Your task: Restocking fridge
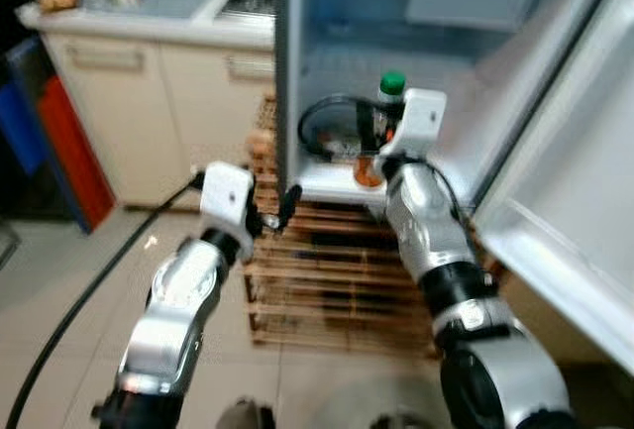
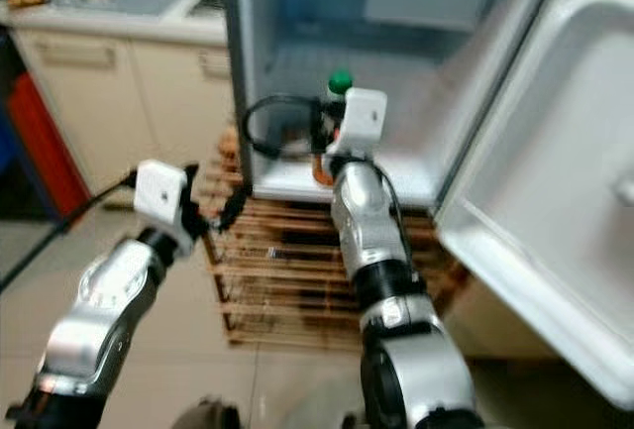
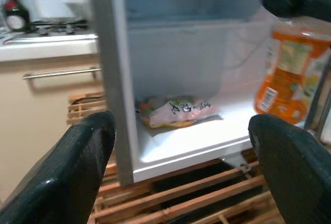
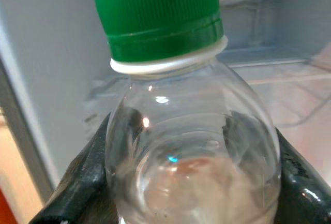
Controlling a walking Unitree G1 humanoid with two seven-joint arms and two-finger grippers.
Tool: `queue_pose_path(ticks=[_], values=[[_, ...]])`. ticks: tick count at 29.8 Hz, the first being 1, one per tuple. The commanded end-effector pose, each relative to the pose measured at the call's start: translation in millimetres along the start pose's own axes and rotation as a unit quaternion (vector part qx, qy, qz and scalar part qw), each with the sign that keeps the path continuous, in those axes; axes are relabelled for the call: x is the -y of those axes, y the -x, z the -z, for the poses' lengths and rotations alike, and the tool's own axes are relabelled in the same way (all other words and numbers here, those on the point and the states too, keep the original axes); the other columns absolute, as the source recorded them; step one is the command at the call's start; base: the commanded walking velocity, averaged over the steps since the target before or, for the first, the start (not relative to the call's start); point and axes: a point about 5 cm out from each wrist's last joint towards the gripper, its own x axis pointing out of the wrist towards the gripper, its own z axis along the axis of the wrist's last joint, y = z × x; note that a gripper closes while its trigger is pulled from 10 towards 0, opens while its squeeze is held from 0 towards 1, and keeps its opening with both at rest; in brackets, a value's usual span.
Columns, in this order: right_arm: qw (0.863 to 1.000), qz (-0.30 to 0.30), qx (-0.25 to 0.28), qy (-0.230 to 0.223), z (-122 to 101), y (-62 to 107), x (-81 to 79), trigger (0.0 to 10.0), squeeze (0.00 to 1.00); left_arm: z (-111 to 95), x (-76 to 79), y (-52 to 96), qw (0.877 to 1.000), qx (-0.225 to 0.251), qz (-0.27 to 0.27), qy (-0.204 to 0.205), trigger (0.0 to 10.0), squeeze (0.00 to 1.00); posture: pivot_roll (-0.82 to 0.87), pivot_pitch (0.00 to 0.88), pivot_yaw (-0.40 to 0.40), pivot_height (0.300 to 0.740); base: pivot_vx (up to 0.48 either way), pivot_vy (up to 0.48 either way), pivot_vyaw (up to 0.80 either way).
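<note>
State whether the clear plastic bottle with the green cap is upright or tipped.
Upright: the clear plastic bottle with the green cap stands cap up between the right gripper fingers.

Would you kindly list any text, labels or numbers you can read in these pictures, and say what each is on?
No text can be read.
Bottle, orange label: print and barcode blurred, unreadable.
Food packet on the fridge floor: dark writing, too blurred to read.
Dark bottle on the counter: label too small.
Green cap: no writing.

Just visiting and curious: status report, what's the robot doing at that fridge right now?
Right end effector shut on green-capped bottle, at the open fridge shelf. Left end effector open, empty, by the fridge's edge. Food packet already on shelf; no blockage seen.
</note>
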Motion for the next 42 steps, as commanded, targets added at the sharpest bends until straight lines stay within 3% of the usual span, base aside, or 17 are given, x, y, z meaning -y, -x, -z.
queue_pose_path(ticks=[1,22,28,34,42], values=[[1.000,-0.018,0.016,0.004,-6.6,-1.6,-12.1,0.0,0.00,6.0,-1.6,1.8,1.000,-0.014,-0.002,0.003,10.0,0.00,-0.03,0.000,-0.029,0.703,0.000,0.000,0.00],[1.000,0.004,-0.012,0.012,12.5,13.9,-6.1,0.0,0.00,8.9,-2.8,-1.7,1.000,-0.018,0.004,0.004,10.0,0.00,-0.05,0.000,-0.022,0.618,0.000,0.000,0.00],[0.999,-0.006,0.020,0.025,2.8,12.7,-11.2,0.0,0.00,2.2,-3.4,-2.4,1.000,0.007,0.009,0.000,10.0,0.00,-0.05,0.000,-0.022,0.613,0.000,0.000,0.00],[0.995,-0.015,0.084,0.055,-16.3,11.6,-18.7,0.0,0.00,-16.3,-1.9,-5.7,0.997,0.055,0.013,-0.047,10.0,0.00,-0.05,0.000,-0.023,0.613,0.439,0.041,0.00],[0.995,-0.007,0.075,0.060,-16.0,8.4,-17.3,0.0,0.00,-14.6,0.6,-7.1,0.997,0.058,0.023,-0.044,10.0,0.00,-0.05,0.000,-0.026,0.613,0.443,0.000,0.00]])
